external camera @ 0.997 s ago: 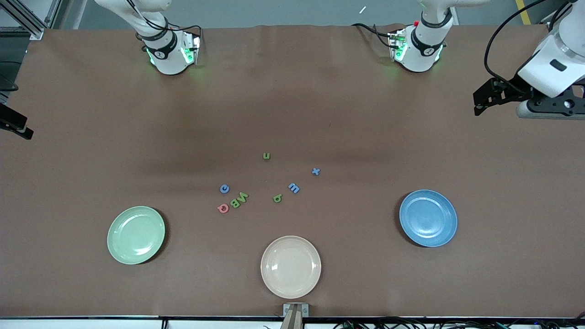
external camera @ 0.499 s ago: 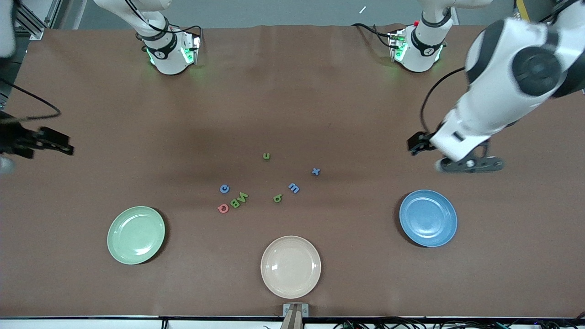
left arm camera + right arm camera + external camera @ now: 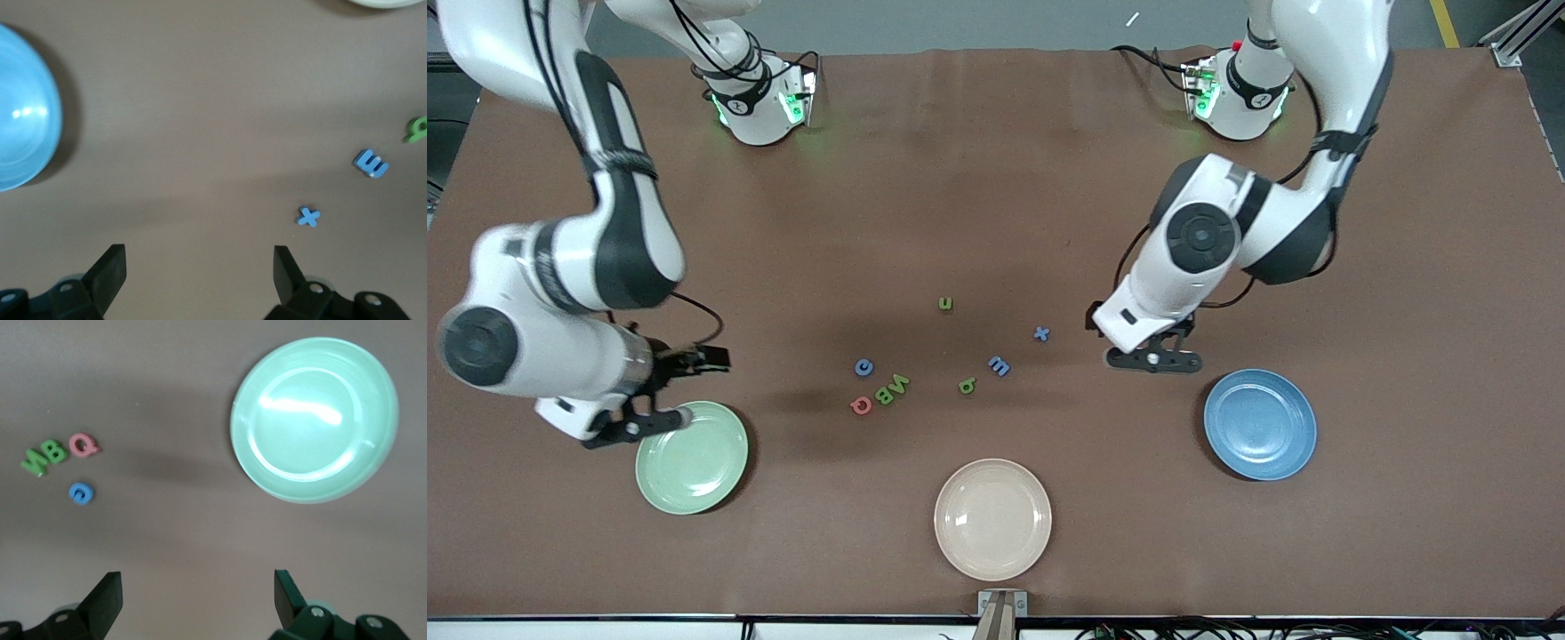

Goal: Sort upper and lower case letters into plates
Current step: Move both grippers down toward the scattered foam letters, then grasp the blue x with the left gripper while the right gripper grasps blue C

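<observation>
Eight letters sit loose on the bench (image 3: 996, 178) mid-span, none in a plate. Cluster toward the right arm's end: pink Q (image 3: 861, 405), green B (image 3: 886, 394) and green M (image 3: 901, 383) touching in a row, blue c (image 3: 863, 366) just beside them, farther from the front camera. Toward the left arm's end: green b (image 3: 967, 386), blue m (image 3: 999, 365), blue x (image 3: 1040, 333). Green n (image 3: 945, 304) lies alone, farthest from the camera. Pale green plate (image 3: 691, 457) is at the right arm's end, blue plate (image 3: 1259, 424) at the left arm's end, cream plate (image 3: 992, 519) between them and nearest the camera; all three hold nothing. Right gripper (image 3: 198, 600) hangs over bare bench just beside the green plate, jaws spread wide, nothing between them; its wrist view shows the plate plus the Q/B/M/c cluster. Left gripper (image 3: 200, 275) hangs over bare bench between the blue x and the blue plate, jaws also spread wide and holding nothing; its wrist view shows x, m, part of b and the blue plate's edge.
</observation>
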Tool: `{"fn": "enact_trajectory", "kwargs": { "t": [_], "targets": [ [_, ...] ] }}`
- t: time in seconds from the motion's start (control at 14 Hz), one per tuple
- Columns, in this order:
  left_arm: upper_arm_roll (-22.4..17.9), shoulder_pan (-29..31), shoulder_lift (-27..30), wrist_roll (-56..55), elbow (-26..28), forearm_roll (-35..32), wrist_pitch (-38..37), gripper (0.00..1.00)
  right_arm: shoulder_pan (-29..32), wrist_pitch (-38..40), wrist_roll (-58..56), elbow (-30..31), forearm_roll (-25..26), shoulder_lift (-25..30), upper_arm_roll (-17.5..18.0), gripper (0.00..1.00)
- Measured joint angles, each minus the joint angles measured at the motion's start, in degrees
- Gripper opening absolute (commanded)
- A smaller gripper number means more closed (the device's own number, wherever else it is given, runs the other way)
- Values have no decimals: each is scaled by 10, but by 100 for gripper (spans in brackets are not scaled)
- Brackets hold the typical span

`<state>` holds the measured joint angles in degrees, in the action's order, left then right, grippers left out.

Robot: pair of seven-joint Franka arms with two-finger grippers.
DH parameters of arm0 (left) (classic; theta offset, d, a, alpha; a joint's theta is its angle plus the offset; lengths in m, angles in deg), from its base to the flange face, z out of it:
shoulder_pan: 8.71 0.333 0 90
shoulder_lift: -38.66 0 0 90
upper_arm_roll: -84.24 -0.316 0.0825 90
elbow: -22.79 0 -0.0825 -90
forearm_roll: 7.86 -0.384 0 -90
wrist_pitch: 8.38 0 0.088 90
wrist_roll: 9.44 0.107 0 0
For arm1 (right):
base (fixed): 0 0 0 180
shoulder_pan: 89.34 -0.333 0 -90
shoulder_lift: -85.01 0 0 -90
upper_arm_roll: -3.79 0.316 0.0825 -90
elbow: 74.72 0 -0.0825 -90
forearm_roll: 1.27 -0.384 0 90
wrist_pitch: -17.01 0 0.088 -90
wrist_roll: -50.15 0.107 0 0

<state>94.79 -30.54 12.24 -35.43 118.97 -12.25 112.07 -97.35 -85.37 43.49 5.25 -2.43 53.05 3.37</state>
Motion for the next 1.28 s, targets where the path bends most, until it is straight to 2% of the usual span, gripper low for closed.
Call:
{"fn": "enact_trajectory", "kwargs": {
  "t": [0.14, 0.36, 0.5, 0.71, 0.93, 1.07, 1.28],
  "targets": [
    [1, -30, -34, 0, 9, -7, 43, 79, -11, -44, 18, 0, -1, -32, 0, 100],
    [1, -70, -87, 0, 12, -8, 107, 76, -42, -70, 110, 11, -8, -57, 2, 100],
    [1, -77, -115, 0, 12, -8, 134, 71, -88, -119, 209, 48, -8, -61, 3, 100],
    [1, -82, -136, 0, 12, -9, 144, 69, -143, -206, 314, 114, -8, -63, 3, 100],
    [1, -92, -144, 0, 11, -9, 146, 67, -149, -294, 332, 176, -8, -63, -1, 100],
    [1, -97, -149, 0, 11, -9, 157, 66, -148, -324, 332, 204, -9, -63, -5, 99],
    [1, -98, -157, 0, 11, -9, 167, 48, -149, -327, 332, 213, -12, -63, -4, 95]
  ]
}}
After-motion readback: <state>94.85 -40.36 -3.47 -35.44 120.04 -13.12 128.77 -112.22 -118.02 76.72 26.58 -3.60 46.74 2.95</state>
